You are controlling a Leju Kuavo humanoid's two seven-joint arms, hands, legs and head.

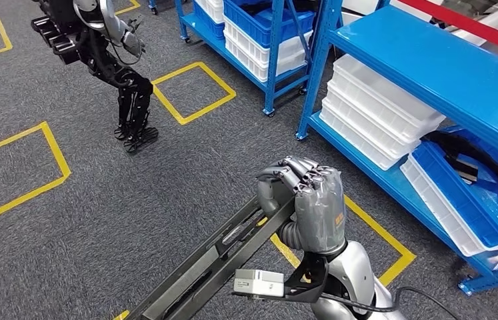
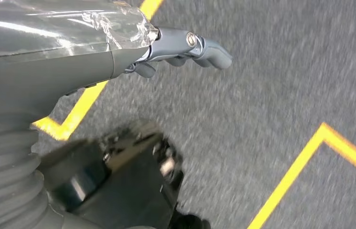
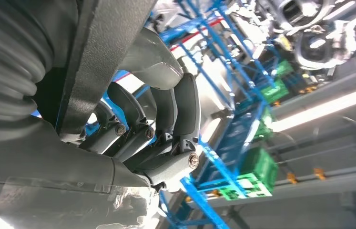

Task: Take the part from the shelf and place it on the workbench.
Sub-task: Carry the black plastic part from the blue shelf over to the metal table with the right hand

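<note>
My right hand (image 1: 309,200) is raised in front of me and grips a long dark metal rail part (image 1: 213,257) near its upper end. The rail slants down to the lower left, over the grey carpet. In the right wrist view the fingers (image 3: 166,109) wrap around the dark rail (image 3: 104,47). My left hand (image 2: 118,52) hangs over the carpet with its fingers (image 2: 199,45) stretched out and nothing in them.
A blue shelf (image 1: 433,67) on the right carries stacked white bins (image 1: 379,113) and a blue bin (image 1: 459,200) with black parts (image 1: 479,167). Another blue shelf (image 1: 259,40) stands further back. Another dark robot (image 1: 109,60) stands at the far left. Yellow squares mark the carpet.
</note>
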